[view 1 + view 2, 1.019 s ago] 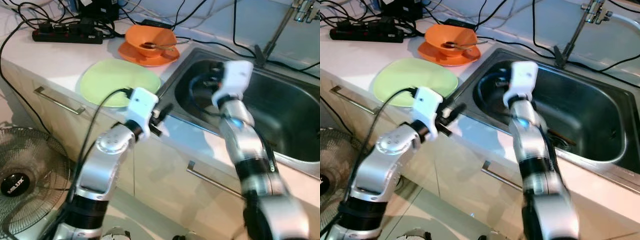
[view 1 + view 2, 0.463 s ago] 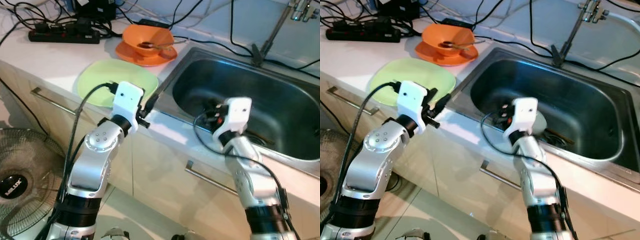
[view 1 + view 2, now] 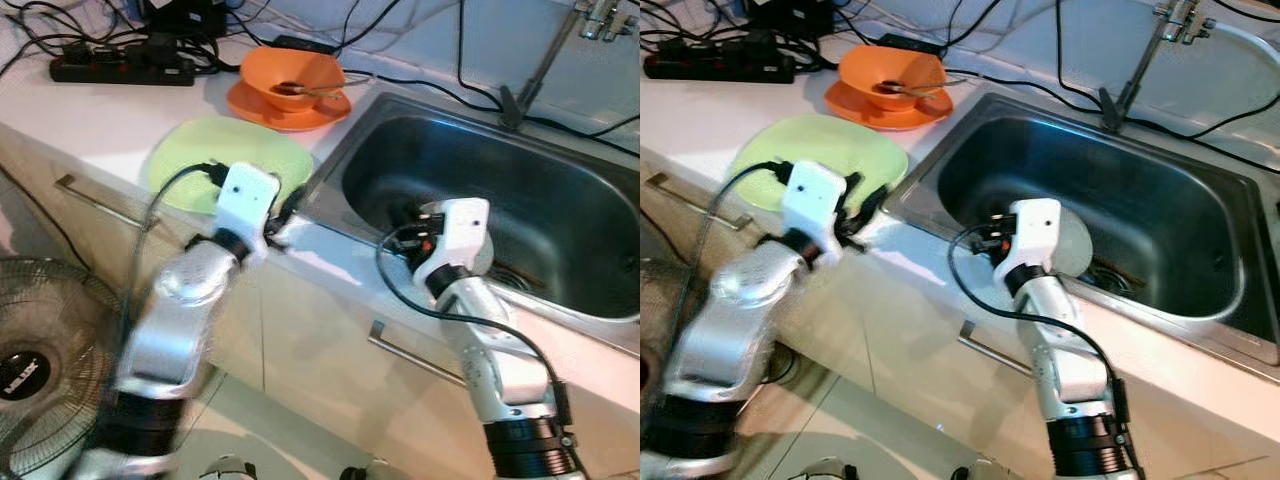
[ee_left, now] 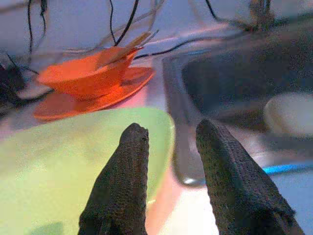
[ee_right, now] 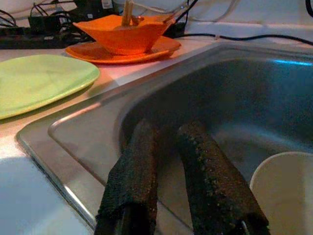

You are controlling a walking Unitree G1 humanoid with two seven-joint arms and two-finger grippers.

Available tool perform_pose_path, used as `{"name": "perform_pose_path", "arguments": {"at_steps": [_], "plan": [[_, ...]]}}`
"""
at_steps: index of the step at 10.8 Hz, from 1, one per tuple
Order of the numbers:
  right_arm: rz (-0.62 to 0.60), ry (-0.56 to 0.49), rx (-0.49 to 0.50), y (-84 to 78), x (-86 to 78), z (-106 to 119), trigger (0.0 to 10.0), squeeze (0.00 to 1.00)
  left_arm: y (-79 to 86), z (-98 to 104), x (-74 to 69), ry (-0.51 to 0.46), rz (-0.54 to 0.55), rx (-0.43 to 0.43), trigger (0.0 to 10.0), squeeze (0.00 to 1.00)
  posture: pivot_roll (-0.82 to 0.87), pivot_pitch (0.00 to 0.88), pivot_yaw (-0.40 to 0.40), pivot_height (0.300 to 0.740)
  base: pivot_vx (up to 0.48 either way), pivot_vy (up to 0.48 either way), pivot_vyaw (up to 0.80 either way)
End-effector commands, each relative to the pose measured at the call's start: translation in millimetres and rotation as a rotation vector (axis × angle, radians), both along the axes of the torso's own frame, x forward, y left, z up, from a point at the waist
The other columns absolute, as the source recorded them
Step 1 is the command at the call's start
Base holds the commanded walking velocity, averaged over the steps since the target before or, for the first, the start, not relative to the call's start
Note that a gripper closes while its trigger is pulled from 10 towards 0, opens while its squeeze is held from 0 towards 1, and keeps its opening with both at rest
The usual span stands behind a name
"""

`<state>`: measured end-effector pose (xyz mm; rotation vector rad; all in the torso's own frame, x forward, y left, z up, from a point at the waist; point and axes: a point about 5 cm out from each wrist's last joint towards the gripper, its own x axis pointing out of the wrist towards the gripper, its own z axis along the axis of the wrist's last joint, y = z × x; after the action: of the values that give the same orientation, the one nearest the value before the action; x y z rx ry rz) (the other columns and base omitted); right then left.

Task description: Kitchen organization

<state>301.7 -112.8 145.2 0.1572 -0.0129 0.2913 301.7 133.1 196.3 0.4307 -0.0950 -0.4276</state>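
One marking is visible: white lettering on the black hub of the floor fan point(image 3: 30, 372) beside the cabinet, too small and blurred to read with certainty; no other text, label or number is legible.

L arm point(image 3: 170, 330) motion-blurred | white dish point(image 5: 286, 188) cut by edge

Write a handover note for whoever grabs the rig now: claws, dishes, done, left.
Left claw: open, empty, at the near edge of the green plate.
Right claw: empty, fingers slightly apart, above the sink near its front edge.
Orange bowl, utensils in it, sits on the orange plate by the sink.
White dish lies in the sink.
Done: nothing grasped.
Left: all the dishes.
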Motion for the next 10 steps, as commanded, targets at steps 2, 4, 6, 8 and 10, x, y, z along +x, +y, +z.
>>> {"name": "perform_pose_path", "arguments": {"at_steps": [2,4,6,8,10], "plan": [[-0.007,0.016,0.015,1.2,-1.9,-1.6,10.0,0.0,-0.5,8.0,-11.4,-0.046,-0.067,0.192,10.0,0.2,0.07,0.074,-0.106,0.719,0.0,0.0,0.0],[-0.004,0.021,0.022,5.8,1.0,-2.0,10.0,0.0,11.3,-1.1,-19.6,-0.008,-0.089,0.355,10.0,1.0,0.08,0.072,-0.109,0.719,0.0,0.0,0.0],[-0.002,0.022,0.026,7.1,3.2,-2.0,10.0,0.0,14.5,1.6,-17.6,-0.003,-0.09,0.449,10.0,1.0,0.08,0.073,-0.115,0.719,0.0,0.0,0.0],[-0.005,0.022,0.031,7.4,4.0,-2.2,10.0,0.0,13.5,3.4,-16.9,-0.007,-0.104,0.493,10.0,1.0,0.08,0.073,-0.112,0.719,0.0,0.0,0.0],[-0.004,0.024,0.033,8.9,3.6,-3.0,10.0,0.0,14.2,2.4,-15.8,-0.015,-0.105,0.581,10.0,0.0,0.08,0.074,-0.11,0.719,0.0,0.0,0.0]]}}
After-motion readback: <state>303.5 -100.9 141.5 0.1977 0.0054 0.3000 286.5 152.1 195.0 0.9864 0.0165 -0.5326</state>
